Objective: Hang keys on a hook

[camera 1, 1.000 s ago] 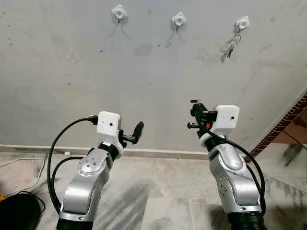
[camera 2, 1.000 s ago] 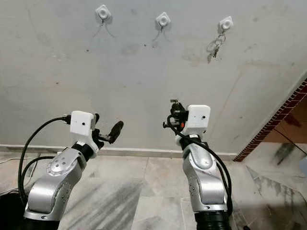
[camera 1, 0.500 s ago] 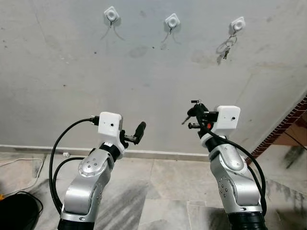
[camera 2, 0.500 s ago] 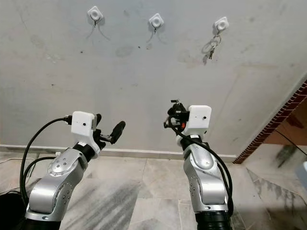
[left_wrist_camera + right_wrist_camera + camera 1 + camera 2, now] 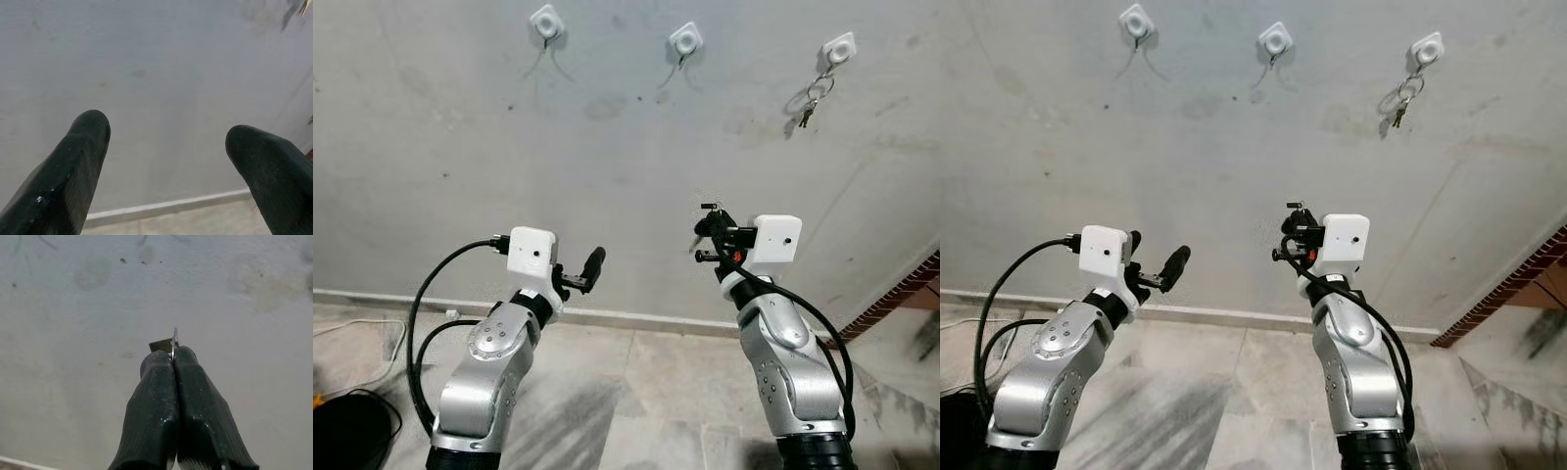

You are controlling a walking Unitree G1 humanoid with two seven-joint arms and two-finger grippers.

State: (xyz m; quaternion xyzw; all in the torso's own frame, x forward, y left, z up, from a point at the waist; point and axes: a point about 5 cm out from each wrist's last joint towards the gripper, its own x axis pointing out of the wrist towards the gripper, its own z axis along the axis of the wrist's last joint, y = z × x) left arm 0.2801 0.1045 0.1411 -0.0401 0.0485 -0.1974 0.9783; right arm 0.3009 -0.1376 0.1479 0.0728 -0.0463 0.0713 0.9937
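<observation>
Three white hooks sit high on the grey wall: a left hook, a middle hook and a right hook. A bunch of keys hangs from the right hook. My right gripper is raised in front of the wall well below the middle hook. It is shut on a thin metal key piece that pokes out past its fingertips. My left gripper is held up a little lower, open and with nothing in it.
A white baseboard runs along the foot of the wall above a tiled floor. A black round object and loose cables lie on the floor at the left. A brick edge slants in at the right.
The camera has moved slightly closer, so the hooks sit further apart in the picture. Both arms hold about the same pose, and the right gripper stays shut on the metal piece.
</observation>
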